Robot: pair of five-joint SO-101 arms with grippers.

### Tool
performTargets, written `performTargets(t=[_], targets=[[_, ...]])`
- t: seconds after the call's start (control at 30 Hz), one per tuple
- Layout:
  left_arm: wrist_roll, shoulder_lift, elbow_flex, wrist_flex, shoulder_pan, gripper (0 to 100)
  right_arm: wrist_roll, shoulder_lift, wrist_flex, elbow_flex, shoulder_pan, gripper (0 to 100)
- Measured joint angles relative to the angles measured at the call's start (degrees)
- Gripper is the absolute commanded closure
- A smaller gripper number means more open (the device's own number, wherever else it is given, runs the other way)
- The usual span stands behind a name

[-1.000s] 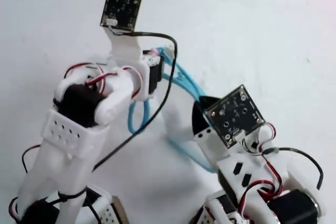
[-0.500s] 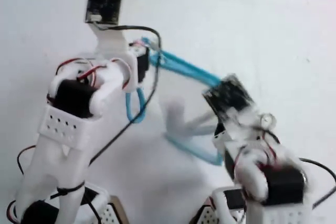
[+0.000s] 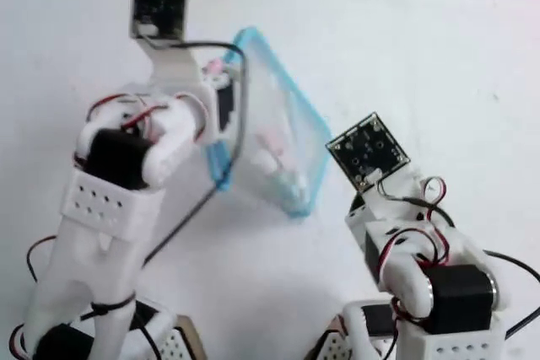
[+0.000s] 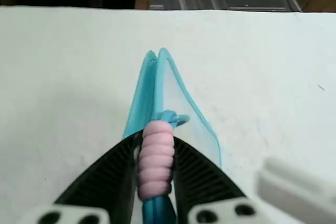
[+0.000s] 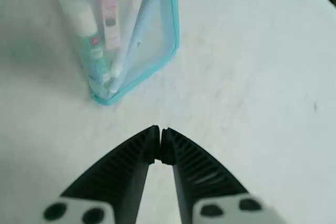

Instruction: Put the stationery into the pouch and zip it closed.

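Some pouch (image 3: 287,137) we lose behind the left arm (image 3: 126,166); clear, blue-trimmed, stationery (image 5: 107,17) inside. Left fingers (image 4: 113,174) clench its pull (image 4: 156,156); right fingers (image 5: 136,156) pinched empty.

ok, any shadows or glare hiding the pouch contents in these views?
Right wrist view: pouch is see-through, no glare, stationery visible inside; soft shadow on the table beside it. High view: even light, no hard shadows. Left wrist view: pouch edge-on in the left gripper, contents hidden by angle, not light.
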Motion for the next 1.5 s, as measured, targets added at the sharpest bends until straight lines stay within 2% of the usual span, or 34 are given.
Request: performTargets(t=[0.17,0.27,0.43,0.6,0.7,0.87,1.03,1.23,1.4,1.5], targets=[[0.0,0.0,0.0,0.0,2.5,98,0.0,-0.3,-3.2,-1.1,0.0,97.3],[0.0,0.0,-0.1,0.0,2.8,98,-0.3,-0.3,-3.4,-1.1,-0.1,89.2],[0.1,0.0,-0.8,0.1,3.5,98,-5.0,-0.3,-8.2,-1.1,-5.6,74.3],[-0.1,-0.1,-1.4,2.1,9.2,98,-5.2,0.0,-15.1,-1.1,-7.8,74.9],[-0.4,-0.7,-1.9,2.9,13.5,98,-2.1,0.0,-15.6,-1.1,-7.6,76.9],[-4.0,-1.2,-2.5,4.3,19.0,98,1.8,0.0,-15.6,-1.1,-0.7,78.3],[-4.7,-1.3,-3.0,6.2,21.0,98,6.6,0.0,-15.6,-1.1,11.3,78.3],[-4.7,-2.1,-3.3,9.5,27.5,98,14.6,-0.4,-20.0,2.5,25.0,78.3],[-4.8,-2.1,-3.3,9.7,29.0,98,15.1,0.1,-25.8,9.8,35.9,78.3],[-7.2,-4.5,-3.3,10.8,29.0,98,11.2,0.1,-26.5,14.4,39.0,78.3]])
